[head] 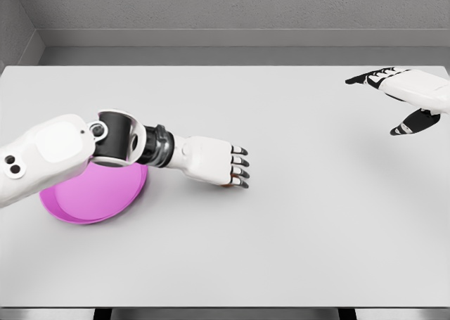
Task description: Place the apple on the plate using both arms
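1. Head view: the apple [226,185] is almost wholly hidden under the left hand [211,161]; only a small reddish-orange sliver shows at the hand's lower edge, on the white table [281,228].
2. The left hand's fingers [240,167] curl down over that sliver; whether they actually grip it cannot be told.
3. The pink plate [95,193] lies just left of the apple, its upper part covered by the left forearm [126,141].
4. The right hand [408,95], cut off by the picture's right edge, hovers well apart with fingers spread, holding nothing.
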You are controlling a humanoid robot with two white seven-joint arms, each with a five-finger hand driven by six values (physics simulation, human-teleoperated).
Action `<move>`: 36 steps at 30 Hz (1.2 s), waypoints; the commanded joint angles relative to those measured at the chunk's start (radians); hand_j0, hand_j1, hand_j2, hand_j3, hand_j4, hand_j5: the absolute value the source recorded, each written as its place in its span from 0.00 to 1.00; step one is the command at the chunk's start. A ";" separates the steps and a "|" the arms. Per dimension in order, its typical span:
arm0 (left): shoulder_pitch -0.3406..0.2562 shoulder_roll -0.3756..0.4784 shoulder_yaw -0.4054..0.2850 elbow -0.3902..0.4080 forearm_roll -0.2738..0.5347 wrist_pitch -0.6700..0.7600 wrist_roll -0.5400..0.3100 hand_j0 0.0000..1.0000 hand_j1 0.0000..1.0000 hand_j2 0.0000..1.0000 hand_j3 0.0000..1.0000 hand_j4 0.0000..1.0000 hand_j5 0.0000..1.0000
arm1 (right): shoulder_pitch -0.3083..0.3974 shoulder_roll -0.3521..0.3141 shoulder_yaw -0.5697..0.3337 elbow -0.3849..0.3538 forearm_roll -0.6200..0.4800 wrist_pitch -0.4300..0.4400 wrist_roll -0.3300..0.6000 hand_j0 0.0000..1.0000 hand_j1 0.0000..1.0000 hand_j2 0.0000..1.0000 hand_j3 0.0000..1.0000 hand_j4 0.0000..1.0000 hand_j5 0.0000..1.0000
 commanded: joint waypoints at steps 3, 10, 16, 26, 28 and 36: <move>0.000 -0.010 -0.007 0.008 -0.013 0.001 0.000 1.00 1.00 1.00 1.00 1.00 1.00 | -0.002 0.001 0.000 0.000 -0.002 0.001 0.000 1.00 1.00 1.00 1.00 1.00 1.00; 0.000 -0.013 -0.007 0.013 -0.031 0.001 0.002 0.72 0.72 0.72 0.72 0.72 0.72 | -0.002 0.009 0.001 0.003 -0.002 0.001 0.000 1.00 1.00 1.00 1.00 1.00 1.00; -0.003 -0.015 -0.027 0.033 -0.063 0.001 0.002 0.55 0.55 0.55 0.55 0.55 0.55 | 0.003 0.009 0.001 0.001 -0.002 0.001 0.000 1.00 1.00 1.00 1.00 1.00 1.00; -0.002 -0.015 -0.028 0.034 -0.097 0.001 0.002 0.16 0.16 0.16 0.16 0.16 0.16 | 0.005 0.009 0.006 0.000 -0.002 0.001 0.000 1.00 1.00 1.00 1.00 1.00 1.00; -0.003 -0.015 -0.027 0.034 -0.095 0.001 0.003 0.12 0.12 0.12 0.12 0.12 0.12 | 0.003 0.009 0.006 0.000 -0.002 0.001 0.000 1.00 1.00 1.00 1.00 1.00 1.00; -0.017 -0.001 0.005 0.033 0.018 0.001 0.011 0.10 0.10 0.10 0.10 0.10 0.10 | 0.003 0.009 0.006 0.000 -0.002 0.001 0.000 1.00 1.00 1.00 1.00 1.00 1.00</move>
